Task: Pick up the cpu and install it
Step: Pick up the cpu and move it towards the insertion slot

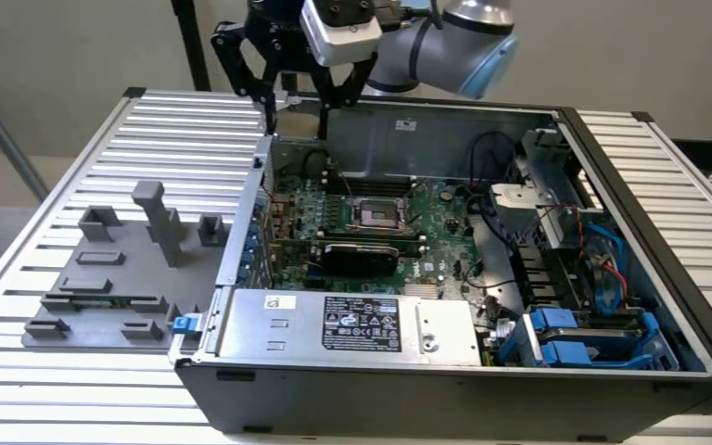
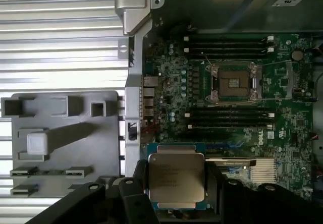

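Black fingers (image 2: pixel 126 201) of gripper (image 2: pixel 176 183) nearest us, clamped on cpu (image 2: pixel 176 179) by two opposite edges. Cpu held level in air, silvery lid facing wrist camera. It is near-square, so we make out no long axis; edges parallel to case wall (image 2: pixel 132 82). Beneath it, motherboard (image 2: pixel 282 133) edge beside that wall. Farther on, socket (image 2: pixel 234 81) lies uncovered, memory slots (image 2: pixel 229 115) flanking two sides. Grey fixture tray (image 2: pixel 60 133) on ribbed table (image 2: pixel 60 32), outside case.
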